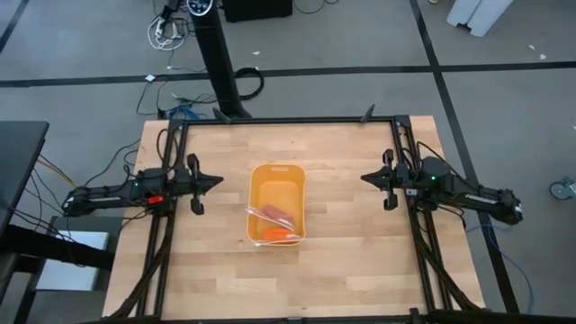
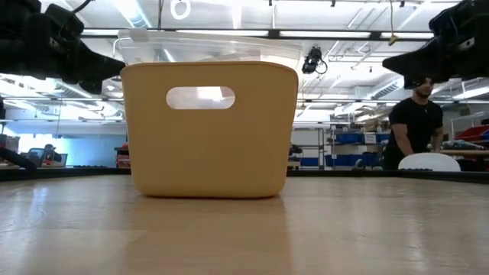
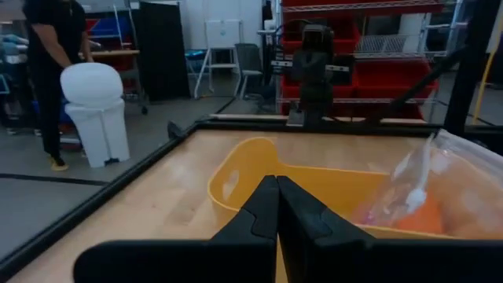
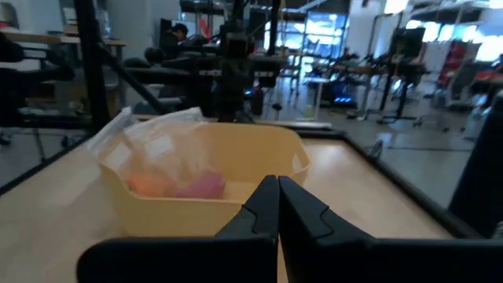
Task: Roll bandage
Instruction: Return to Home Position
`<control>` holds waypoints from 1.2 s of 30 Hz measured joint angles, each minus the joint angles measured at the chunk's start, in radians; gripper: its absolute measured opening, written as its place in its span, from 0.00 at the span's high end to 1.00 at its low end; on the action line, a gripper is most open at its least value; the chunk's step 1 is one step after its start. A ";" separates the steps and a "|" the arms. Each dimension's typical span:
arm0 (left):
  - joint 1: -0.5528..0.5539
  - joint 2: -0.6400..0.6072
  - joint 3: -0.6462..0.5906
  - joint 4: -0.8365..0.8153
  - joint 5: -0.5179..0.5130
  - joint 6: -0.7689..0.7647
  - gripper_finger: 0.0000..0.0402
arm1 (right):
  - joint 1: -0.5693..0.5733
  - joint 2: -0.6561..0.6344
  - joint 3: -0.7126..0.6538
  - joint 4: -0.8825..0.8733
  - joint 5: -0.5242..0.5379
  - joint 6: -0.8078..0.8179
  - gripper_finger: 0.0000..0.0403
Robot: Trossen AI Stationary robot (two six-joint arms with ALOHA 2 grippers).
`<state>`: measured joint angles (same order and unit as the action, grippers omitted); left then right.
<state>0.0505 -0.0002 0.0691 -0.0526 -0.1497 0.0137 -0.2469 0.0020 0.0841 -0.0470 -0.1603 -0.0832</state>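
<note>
The left gripper (image 1: 216,180) is seen with its fingers pressed together on nothing, at 9 o'clock of the bin (image 1: 277,184). The right gripper (image 1: 365,178) is likewise closed and empty, at 3 o'clock. Both are held well apart from the bin, which is set at the middle of the table (image 1: 360,261). A clear bag (image 1: 268,221) is lodged in the bin's 6 o'clock end. The bandage (image 1: 282,216), a pink roll, is enclosed in it, with an orange object (image 1: 281,236) at its 6 o'clock.
</note>
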 joint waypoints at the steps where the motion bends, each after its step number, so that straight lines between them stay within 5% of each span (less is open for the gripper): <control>1: 0.000 0.000 0.001 0.001 -0.006 0.001 0.98 | 0.010 0.000 0.003 0.006 0.024 -0.010 1.00; 6: 0.000 0.001 -0.035 0.066 -0.032 0.010 0.98 | 0.057 0.002 -0.074 0.231 0.115 -0.053 1.00; 12: 0.000 0.000 -0.060 0.145 -0.051 0.042 0.98 | 0.091 0.036 -0.074 0.269 0.169 -0.045 1.00; 19: 0.000 0.007 -0.056 0.082 -0.039 -0.025 0.98 | 0.141 0.033 -0.074 0.093 0.263 -0.058 1.00; 24: 0.000 0.018 -0.056 0.065 0.040 -0.072 0.98 | 0.140 0.058 -0.074 0.072 0.217 -0.016 0.97; 36: 0.000 0.070 -0.057 0.063 0.035 -0.097 0.98 | 0.140 0.063 -0.074 0.074 0.218 0.015 0.96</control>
<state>0.0505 0.0696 0.0124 0.0109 -0.1150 -0.0837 -0.1066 0.0654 0.0097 0.0273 0.0574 -0.0680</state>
